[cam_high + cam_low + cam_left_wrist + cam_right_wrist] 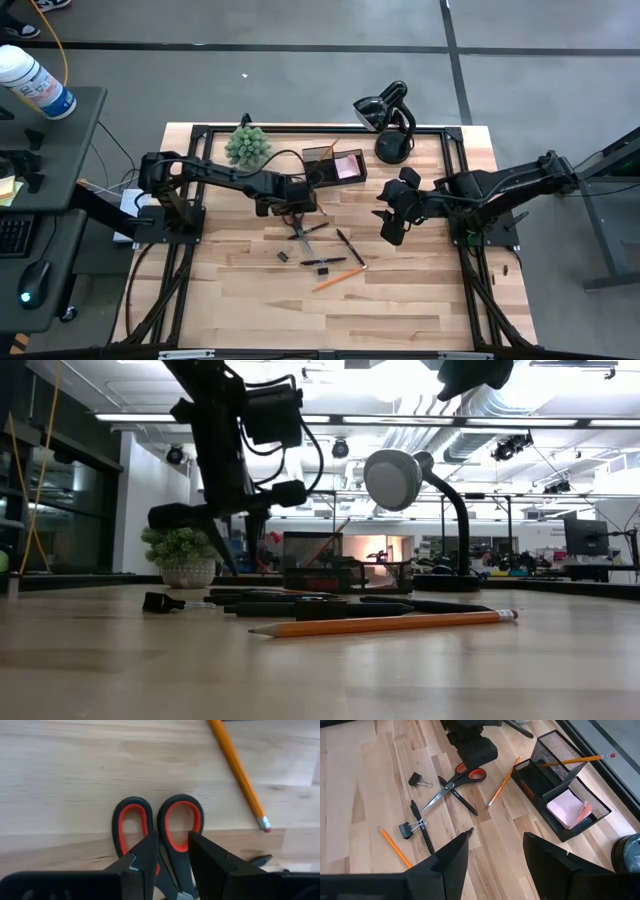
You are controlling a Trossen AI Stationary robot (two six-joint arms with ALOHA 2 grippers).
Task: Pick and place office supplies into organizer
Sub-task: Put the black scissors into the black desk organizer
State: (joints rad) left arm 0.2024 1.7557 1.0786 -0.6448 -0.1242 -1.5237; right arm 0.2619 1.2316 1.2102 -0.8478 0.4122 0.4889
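Reaching down over the scissors (159, 827), my left tool (172, 865) straddles the neck just behind the red loops, fingers closed and already clamped. I judge the step in hand is grasping them; I should stay closed on the handles and lift straight up so the blades clear the black pen (457, 795) crossing beneath. An orange pencil (239, 770) lies just beyond. Farther off, the organizer (335, 165) stands near the surface's (250, 300) far edge, holding a pink pad (568, 808). My right tool (495, 852) waits released, well apart. No readable writing.
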